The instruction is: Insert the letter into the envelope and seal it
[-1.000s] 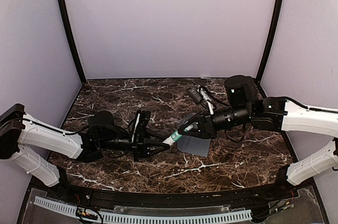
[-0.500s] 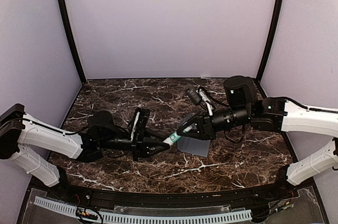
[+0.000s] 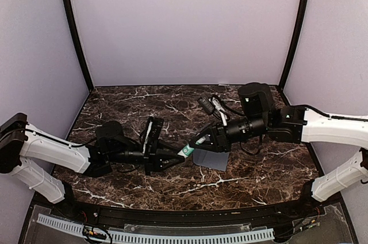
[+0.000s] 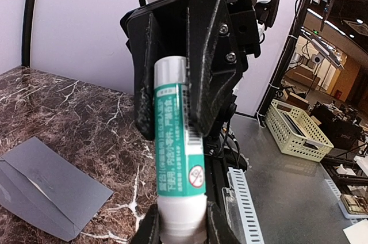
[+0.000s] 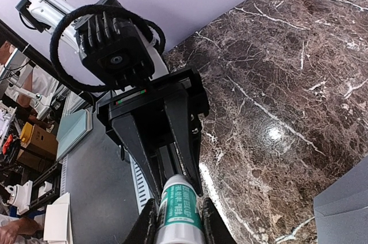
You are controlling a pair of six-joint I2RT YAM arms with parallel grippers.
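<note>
A green-and-white glue stick [image 3: 187,150] hangs tilted above the table between my two grippers. My left gripper [image 3: 181,154] is shut on its white end, as the left wrist view [image 4: 183,221] shows. My right gripper [image 3: 199,143] is shut on its other end, as the right wrist view [image 5: 178,224] shows. The stick's green label shows in both wrist views [image 4: 177,140] [image 5: 179,204]. The slate-grey envelope [image 3: 210,159] lies flat on the table under the right gripper, and also shows in the left wrist view [image 4: 49,189] and the right wrist view [image 5: 345,206]. The cream letter is hidden.
The dark marble table [image 3: 144,103] is walled by lilac panels at the back and sides. A black rim and a slotted white rail [image 3: 155,235] run along the near edge. Both arms reach toward the middle, well above the table.
The right arm has shifted slightly left, its wrist turning a little. The glue stick stays held between both grippers. The envelope has not moved.
</note>
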